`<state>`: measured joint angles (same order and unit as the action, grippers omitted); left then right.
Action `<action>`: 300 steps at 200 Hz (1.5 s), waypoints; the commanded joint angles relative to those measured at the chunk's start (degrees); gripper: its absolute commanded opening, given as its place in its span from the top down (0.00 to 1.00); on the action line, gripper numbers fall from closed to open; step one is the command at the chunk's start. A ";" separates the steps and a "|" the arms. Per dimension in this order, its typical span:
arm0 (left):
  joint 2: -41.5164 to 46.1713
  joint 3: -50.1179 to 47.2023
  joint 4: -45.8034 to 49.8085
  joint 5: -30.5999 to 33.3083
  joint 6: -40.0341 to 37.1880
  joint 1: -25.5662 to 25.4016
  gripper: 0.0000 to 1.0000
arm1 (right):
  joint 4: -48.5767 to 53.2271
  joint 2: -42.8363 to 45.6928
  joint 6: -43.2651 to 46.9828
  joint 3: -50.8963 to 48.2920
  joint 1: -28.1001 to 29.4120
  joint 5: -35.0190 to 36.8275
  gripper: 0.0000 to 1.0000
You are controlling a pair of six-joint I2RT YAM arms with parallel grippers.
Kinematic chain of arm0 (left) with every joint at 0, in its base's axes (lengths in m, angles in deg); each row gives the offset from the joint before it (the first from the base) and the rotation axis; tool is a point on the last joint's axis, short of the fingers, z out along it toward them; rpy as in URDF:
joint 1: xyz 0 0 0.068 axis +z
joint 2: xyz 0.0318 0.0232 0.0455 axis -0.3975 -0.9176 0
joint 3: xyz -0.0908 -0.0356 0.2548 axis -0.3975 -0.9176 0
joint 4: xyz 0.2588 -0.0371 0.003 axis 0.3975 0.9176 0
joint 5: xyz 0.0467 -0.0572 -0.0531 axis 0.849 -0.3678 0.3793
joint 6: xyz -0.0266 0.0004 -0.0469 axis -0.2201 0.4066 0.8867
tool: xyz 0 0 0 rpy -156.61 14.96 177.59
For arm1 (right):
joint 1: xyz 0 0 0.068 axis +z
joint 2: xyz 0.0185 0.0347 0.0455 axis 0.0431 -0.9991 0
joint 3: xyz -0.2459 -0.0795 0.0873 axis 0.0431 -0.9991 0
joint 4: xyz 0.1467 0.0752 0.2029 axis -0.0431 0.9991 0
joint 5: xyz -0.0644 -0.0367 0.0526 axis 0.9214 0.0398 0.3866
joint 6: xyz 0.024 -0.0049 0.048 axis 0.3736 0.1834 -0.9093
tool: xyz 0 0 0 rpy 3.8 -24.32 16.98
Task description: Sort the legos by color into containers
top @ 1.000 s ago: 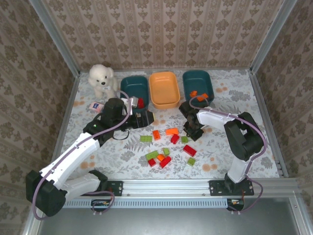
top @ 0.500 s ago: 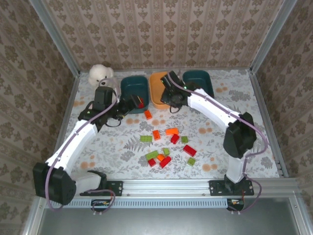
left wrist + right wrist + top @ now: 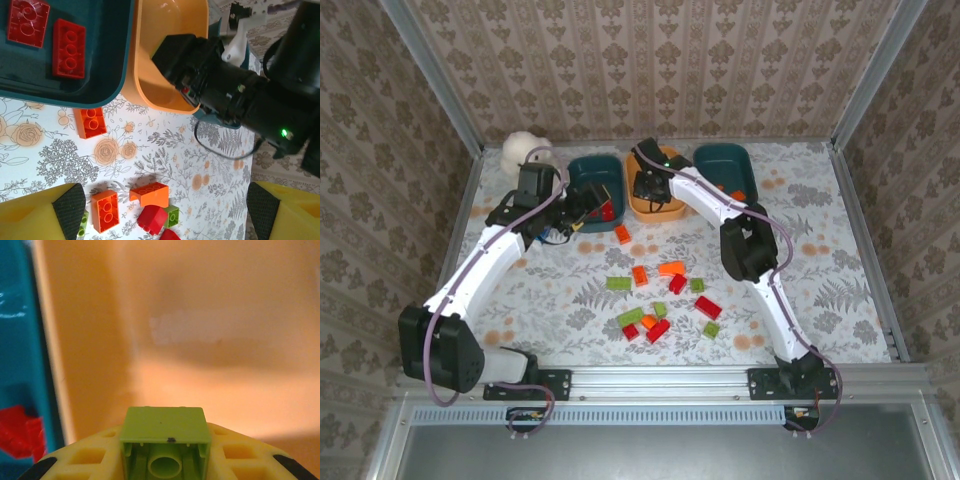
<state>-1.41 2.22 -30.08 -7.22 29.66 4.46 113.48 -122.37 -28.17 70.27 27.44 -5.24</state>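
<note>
At the far left corner sits a white plush bear (image 3: 525, 150). Just right of it, the left fingers (image 3: 69, 206) hang wide apart and hold nothing, at the near edge of the left dark teal plastic bin (image 3: 592, 168). Inside that bin lie two flat red plastic bricks (image 3: 69, 48). A single orange brick (image 3: 91, 122) lies on the floral-patterned surface (image 3: 820, 270) just near of the bin. Next comes the orange rounded-rectangle plastic bin (image 3: 165, 20), touching the left bin's side. The right fingers (image 3: 85, 457) are down inside it, closed narrow on a small light green plastic brick (image 3: 164, 432), its hollow underside facing the wrist camera. Further right stands the second dark teal bin (image 3: 725, 160), with orange bricks (image 3: 735, 195) at its near end. In the middle of the surface, nearer the arm bases, the loose bricks (image 3: 665, 300) lie scattered — red, orange and light green mixed, some touching.
</note>
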 commanded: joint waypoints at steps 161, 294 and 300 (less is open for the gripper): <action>5.99 -3.28 3.66 -0.13 1.08 0.66 0.13 | 4.81 -2.05 -2.83 12.93 -3.18 -2.37 0.36; -11.04 9.37 16.53 4.58 8.94 -21.46 0.20 | -4.39 67.02 5.69 -55.05 -1.22 0.52 0.35; -12.70 10.45 17.27 4.86 11.56 -22.59 0.20 | -4.41 70.86 5.99 -58.23 -1.17 -1.49 0.35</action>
<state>-9.63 9.59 -17.38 -5.73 28.50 -14.82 106.62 -62.00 -25.04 23.41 25.56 -2.99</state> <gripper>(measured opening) 0.799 0.642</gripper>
